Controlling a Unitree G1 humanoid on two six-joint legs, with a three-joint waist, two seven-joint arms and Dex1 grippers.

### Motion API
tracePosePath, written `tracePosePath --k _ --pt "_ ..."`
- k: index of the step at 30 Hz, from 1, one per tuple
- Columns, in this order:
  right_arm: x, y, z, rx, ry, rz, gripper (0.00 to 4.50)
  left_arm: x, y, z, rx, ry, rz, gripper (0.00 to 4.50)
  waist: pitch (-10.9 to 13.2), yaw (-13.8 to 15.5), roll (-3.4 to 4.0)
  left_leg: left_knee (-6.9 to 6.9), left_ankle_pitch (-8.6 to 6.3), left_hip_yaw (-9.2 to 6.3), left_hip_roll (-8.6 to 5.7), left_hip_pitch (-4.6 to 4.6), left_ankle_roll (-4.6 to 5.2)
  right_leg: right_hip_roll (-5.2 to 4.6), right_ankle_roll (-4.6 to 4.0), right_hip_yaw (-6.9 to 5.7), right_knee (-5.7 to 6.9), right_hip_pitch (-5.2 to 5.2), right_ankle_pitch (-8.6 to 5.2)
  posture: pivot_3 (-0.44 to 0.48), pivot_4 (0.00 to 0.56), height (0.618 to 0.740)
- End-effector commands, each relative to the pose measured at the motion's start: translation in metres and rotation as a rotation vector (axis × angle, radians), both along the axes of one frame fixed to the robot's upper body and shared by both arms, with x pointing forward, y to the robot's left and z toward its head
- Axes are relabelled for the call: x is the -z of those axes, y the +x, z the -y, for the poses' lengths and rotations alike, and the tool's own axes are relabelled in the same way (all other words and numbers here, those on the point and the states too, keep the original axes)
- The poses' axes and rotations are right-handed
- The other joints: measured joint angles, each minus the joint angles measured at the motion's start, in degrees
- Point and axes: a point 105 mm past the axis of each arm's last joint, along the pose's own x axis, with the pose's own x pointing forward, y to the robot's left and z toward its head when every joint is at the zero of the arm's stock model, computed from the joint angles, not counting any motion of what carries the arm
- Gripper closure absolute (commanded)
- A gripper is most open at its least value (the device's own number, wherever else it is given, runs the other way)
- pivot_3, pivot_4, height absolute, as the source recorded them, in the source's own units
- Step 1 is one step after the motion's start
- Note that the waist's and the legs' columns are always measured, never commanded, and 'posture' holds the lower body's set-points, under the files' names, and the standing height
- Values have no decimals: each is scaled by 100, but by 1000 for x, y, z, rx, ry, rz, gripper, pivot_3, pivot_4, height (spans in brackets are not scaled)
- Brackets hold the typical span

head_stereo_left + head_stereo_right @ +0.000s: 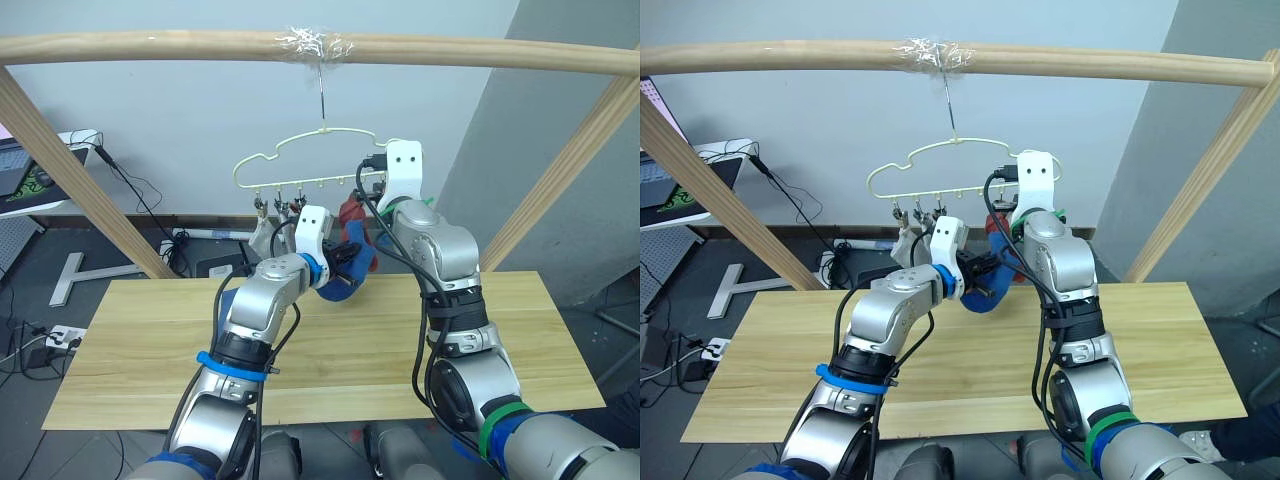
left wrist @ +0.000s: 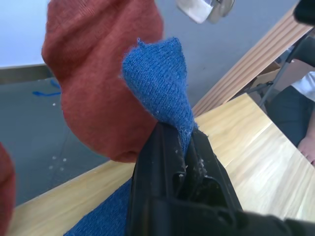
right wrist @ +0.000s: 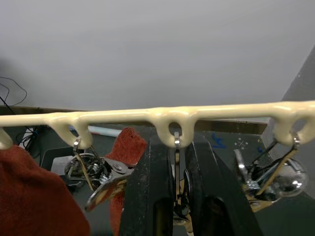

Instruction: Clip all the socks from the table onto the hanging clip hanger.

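The cream clip hanger [image 1: 300,181] hangs by its hook from the wooden pole. Light grey socks [image 1: 265,236] hang at its left end and a rust-red sock [image 1: 350,210] hangs near its right. My left gripper [image 2: 177,135] is shut on the edge of a blue sock [image 2: 160,78], held up just below the hanger [image 3: 162,116] with the sock's rest drooping toward the table [image 1: 150,340]. My right gripper [image 3: 176,147] is raised to the hanger's bar, its fingers shut on a metal clip [image 3: 176,162] dangling from a loop. Other clips [image 3: 101,172] hang on either side.
The round pole frame [image 1: 150,45] spans overhead, with slanted posts [image 1: 70,170] at both table ends. Cables and a power strip [image 1: 55,338] lie on the floor to the left. A person's sleeve [image 2: 306,83] shows beyond the table's end.
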Motion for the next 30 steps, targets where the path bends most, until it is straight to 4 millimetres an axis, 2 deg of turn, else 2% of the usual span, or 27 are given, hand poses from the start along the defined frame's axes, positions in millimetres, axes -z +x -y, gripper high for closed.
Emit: tracePosePath --k 1,9,21,30 --pt "-26 -3 -3 -10 29 78 4449 -11 4 12 28 -28 38 4426 0 -6 0 0 0 0 0 0 0 0 0 0 0 0 0 -85 120 740" --pt "-26 -4 -2 -9 28 76 4449 -12 12 21 36 -48 39 4426 0 -11 0 0 0 1 0 -2 0 0 0 0 -3 0 0 -93 121 740" --pt "-24 -5 -3 -5 32 70 4449 -26 16 36 60 -74 73 4426 0 -15 0 0 0 1 -1 -2 0 0 0 0 -3 0 0 -101 123 740" --pt "-22 -5 -4 -7 33 67 4449 -33 15 32 56 -93 86 4426 0 -16 0 0 0 1 -1 -2 0 0 0 0 -3 0 0 -94 124 740"
